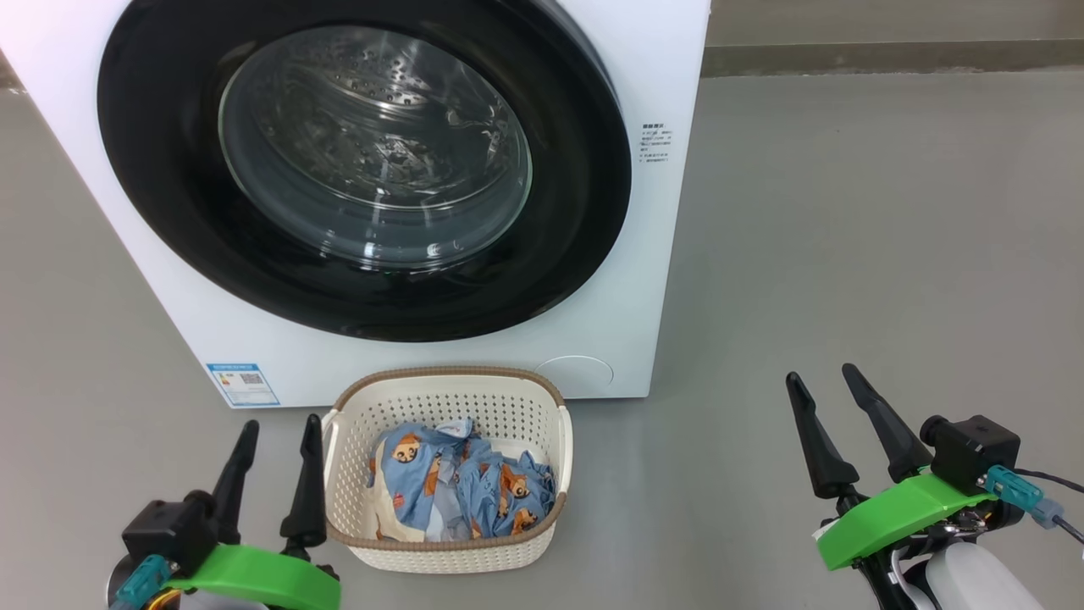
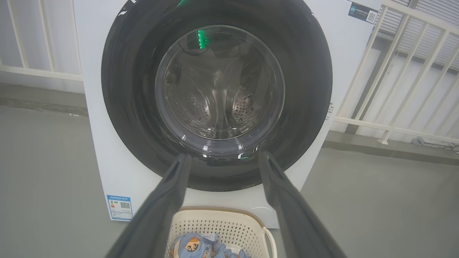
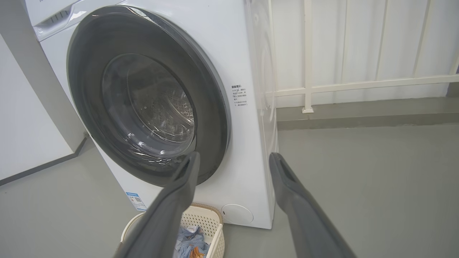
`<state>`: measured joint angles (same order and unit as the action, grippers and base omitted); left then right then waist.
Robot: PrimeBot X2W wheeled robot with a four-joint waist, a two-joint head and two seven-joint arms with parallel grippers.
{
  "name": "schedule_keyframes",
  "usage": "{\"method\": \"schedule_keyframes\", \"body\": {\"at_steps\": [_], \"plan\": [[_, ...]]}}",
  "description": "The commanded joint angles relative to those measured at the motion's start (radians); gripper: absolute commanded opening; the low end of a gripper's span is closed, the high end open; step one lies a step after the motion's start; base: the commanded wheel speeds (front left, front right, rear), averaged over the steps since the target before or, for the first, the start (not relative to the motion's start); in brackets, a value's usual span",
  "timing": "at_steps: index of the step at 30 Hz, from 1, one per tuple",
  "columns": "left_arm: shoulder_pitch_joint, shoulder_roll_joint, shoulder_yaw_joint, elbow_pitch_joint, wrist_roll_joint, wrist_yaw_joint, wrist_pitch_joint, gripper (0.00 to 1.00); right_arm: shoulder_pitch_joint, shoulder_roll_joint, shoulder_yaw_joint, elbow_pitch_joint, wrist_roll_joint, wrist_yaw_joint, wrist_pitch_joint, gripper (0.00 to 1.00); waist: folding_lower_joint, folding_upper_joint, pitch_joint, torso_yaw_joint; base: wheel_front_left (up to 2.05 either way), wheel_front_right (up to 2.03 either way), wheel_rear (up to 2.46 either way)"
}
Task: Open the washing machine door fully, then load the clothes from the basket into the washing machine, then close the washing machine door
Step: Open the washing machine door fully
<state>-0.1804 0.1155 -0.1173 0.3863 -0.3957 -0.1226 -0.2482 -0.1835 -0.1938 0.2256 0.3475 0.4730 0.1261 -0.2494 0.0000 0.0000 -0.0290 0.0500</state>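
The white washing machine (image 1: 635, 254) stands ahead with its round black door (image 1: 576, 195) shut against the front; the steel drum shows through the glass. Directly before it on the floor sits the cream basket (image 1: 542, 424) holding the light blue bear-print clothes (image 1: 461, 487). My left gripper (image 1: 279, 424) is open just left of the basket, fingers pointing at the machine. Off to the right my right gripper (image 1: 820, 377) stands open over bare floor. Both wrist views look at the door (image 2: 304, 89) (image 3: 211, 118) between spread fingers, with the basket (image 2: 229, 222) (image 3: 204, 222) at the bottom.
Grey floor (image 1: 847, 212) stretches to the right of the machine. A white railing (image 3: 358, 84) and a low kerb run behind it. A wall (image 3: 25, 125) stands close on the machine's left side.
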Motion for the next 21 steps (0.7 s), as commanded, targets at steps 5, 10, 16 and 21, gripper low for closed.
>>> {"method": "schedule_keyframes", "body": {"at_steps": [5, 10, 16, 21], "plan": [[-0.039, 0.026, 0.026, -0.012, 0.006, -0.004, -0.014, 1.0, -0.035, -0.018, 0.025, -0.016, -0.009, 0.005, -0.012, 1.0, 0.0, 0.0, 0.0, -0.002, 0.0, 0.0, 0.0], [-0.037, 0.028, 0.022, -0.008, 0.006, -0.005, -0.014, 1.0, -0.033, -0.025, 0.035, -0.012, -0.01, 0.005, -0.012, 1.0, 0.0, 0.0, 0.004, -0.002, 0.0, 0.0, 0.0], [-0.04, 0.03, 0.022, -0.003, 0.011, -0.002, -0.014, 1.0, -0.034, -0.032, 0.031, -0.01, -0.008, 0.005, -0.012, 1.0, 0.0, 0.0, 0.012, -0.001, 0.0, 0.0, 0.0], [-0.042, 0.027, 0.027, -0.009, 0.017, 0.007, -0.014, 1.0, -0.042, -0.037, 0.032, -0.003, -0.007, 0.005, -0.012, 1.0, 0.0, 0.0, 0.021, 0.002, 0.0, 0.0, 0.0]]}}
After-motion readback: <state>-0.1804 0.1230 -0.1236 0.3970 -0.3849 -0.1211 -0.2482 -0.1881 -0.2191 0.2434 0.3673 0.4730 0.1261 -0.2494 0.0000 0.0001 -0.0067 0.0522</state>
